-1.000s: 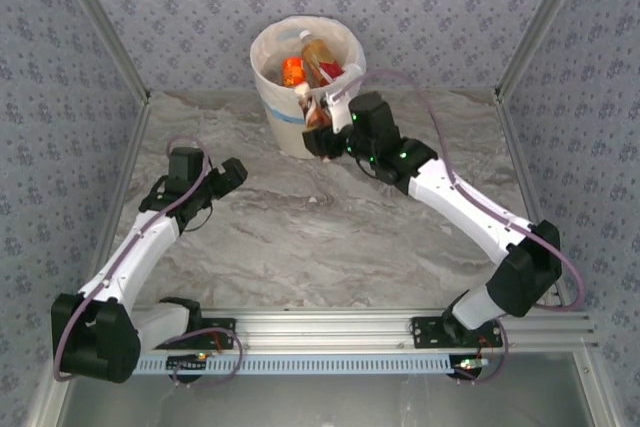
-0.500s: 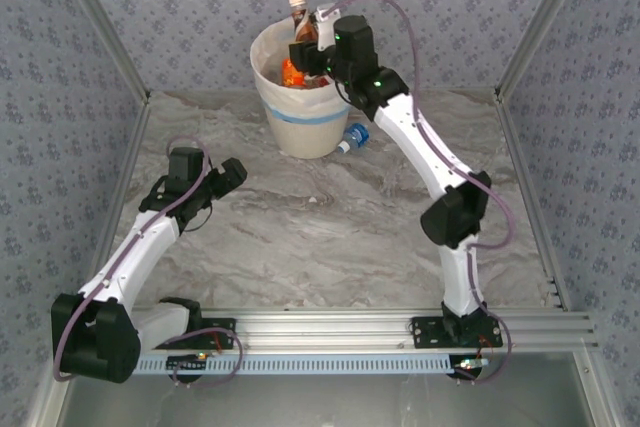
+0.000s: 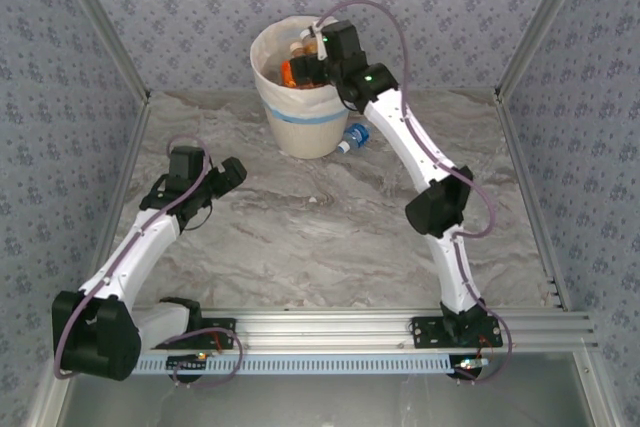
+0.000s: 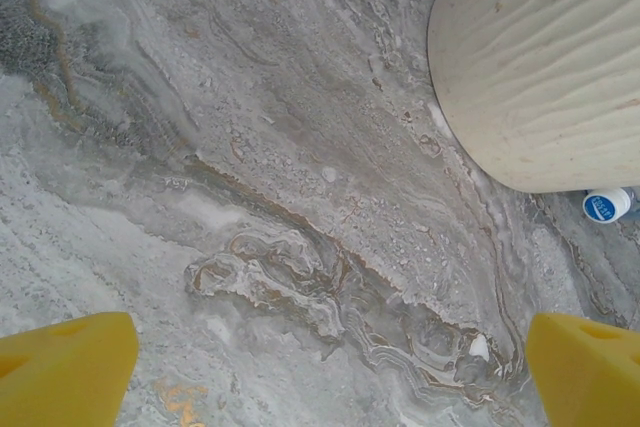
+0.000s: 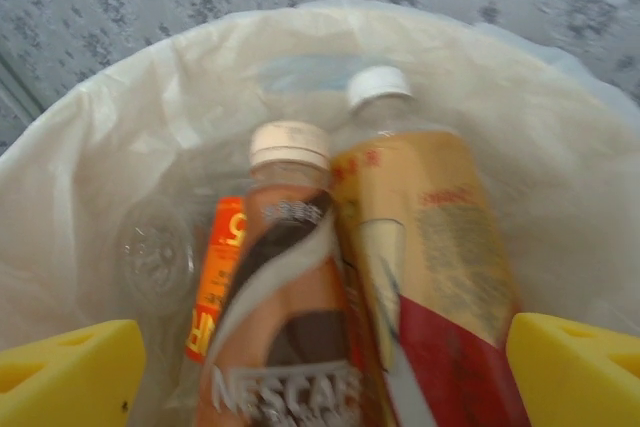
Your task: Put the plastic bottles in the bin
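My right claw point(image 5: 320, 372) hangs wide open, gripping nothing, over the round cream-white bin point(image 3: 300, 127) at the marble worktop's point(image 3: 330, 237) far edge. A brown-labelled clear plastic bottle point(image 5: 285, 317) lies inside, below it. My left claw point(image 4: 330, 372) gapes empty.

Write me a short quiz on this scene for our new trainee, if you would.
1. True or false: the right gripper hangs over the bin with its jaws shut.
2. Where does the blue-capped bottle lie? A) inside the bin B) on the table beside the bin C) upright at the table's near edge
3. What lies under the open left gripper?
Key: 1 false; 2 B; 3 bare table.
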You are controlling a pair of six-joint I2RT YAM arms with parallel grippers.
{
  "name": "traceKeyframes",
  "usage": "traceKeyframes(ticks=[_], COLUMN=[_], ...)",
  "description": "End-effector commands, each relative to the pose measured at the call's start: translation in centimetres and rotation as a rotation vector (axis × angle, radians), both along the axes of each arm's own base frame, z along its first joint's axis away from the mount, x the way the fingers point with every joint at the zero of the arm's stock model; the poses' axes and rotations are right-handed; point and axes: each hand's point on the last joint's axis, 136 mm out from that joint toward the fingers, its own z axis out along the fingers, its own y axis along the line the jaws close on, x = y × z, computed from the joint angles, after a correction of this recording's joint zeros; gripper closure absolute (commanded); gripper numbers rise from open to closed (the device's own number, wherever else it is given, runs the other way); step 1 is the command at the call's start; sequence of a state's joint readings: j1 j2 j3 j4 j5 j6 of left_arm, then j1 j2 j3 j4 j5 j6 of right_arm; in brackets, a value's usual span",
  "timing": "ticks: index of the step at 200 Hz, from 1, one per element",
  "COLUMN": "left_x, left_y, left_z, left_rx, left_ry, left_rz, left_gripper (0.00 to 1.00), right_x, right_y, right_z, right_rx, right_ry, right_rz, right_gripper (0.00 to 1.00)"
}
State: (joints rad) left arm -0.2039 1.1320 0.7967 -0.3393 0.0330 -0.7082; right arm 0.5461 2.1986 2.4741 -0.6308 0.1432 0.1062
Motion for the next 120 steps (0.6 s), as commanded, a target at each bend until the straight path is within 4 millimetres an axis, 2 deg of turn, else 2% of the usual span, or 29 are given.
traceKeyframes(ticks=[1,7,12,23,53,81,95,120], left_x=[1.0,1.0,1.1,1.2,1.6,1.7,1.6,1.4], left_y=[-0.3,-0.3,-0.3,-0.4,-0.8,-0.8,-0.8,-0.8], left_z=[1.4,1.3,1.3,1.1,1.1,1.2,1.2,1.2], left_rx=[0.005,0.003,0.003,0.001,-0.018,-0.020,-0.021,-0.019], left_ry=[-0.034,-0.032,-0.031,-0.026,-0.026,-0.028,-0.027,-0.022], left_rz=[-0.010,-0.009,-0.008,-0.007,-0.016,-0.015,-0.015,-0.014], left_gripper=[0.00,0.01,0.00,0.01,0.01,0.01,0.01,0.01], right_x=[-1.1,-1.0,-0.9,-0.3,0.6,1.4,2.0,3.1], right_y=[-6.6,-8.0,-9.1,-11.4,-16.8,-18.5,-18.2,-16.3], right_z=[3.6,3.3,2.1,0.9,-5.0,-10.8,-13.3,-16.8], right_rx=[0.099,0.146,0.175,0.262,0.415,0.527,0.566,0.601], right_ry=[0.004,0.026,0.068,0.109,0.270,0.426,0.495,0.611], right_rz=[-0.133,-0.164,-0.187,-0.242,-0.442,-0.545,-0.556,-0.512], right_gripper=[0.01,0.00,0.00,0.00,0.00,0.00,0.00,0.00])
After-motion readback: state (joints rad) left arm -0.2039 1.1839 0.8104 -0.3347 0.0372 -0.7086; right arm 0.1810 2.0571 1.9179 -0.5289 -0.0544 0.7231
